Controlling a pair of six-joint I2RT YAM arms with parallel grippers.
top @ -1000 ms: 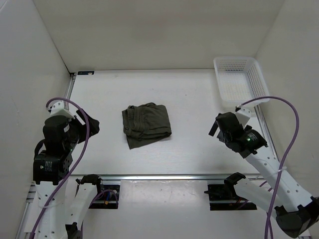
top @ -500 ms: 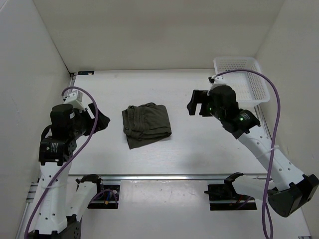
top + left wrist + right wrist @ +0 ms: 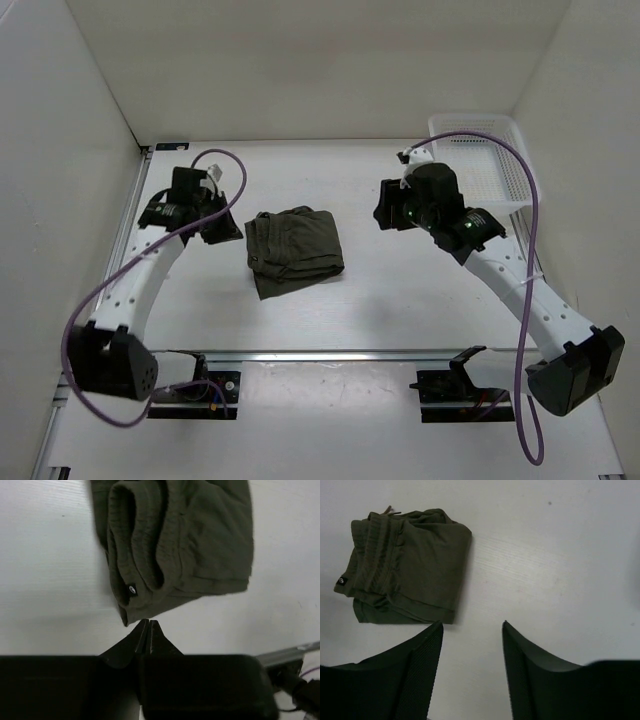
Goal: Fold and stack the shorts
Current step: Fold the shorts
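White tabletop (image 3: 400, 300) boxed in by plain white walls, seen from above: the shorts (image 3: 293, 250) sit folded into a chunky olive-green bundle a bit left of centre, flat on the tabletop. The white mesh basket (image 3: 480, 165) is in the far right corner, well apart from them. The left fingers (image 3: 225, 228) hang just beside the bundle's left edge, and the right fingers (image 3: 388, 212) hover off to its right, between the shorts and the basket. Left wrist cam: the fingers are pinched together tip to tip with nothing in them, right next to the bundle's corner and near the gathered waistband with its little black tag (image 3: 131, 588); can't tell if they touch the cloth. Right wrist cam: the fingers are spread apart with only bare tabletop between them, and the folded shorts lie beyond the left one, untouched.
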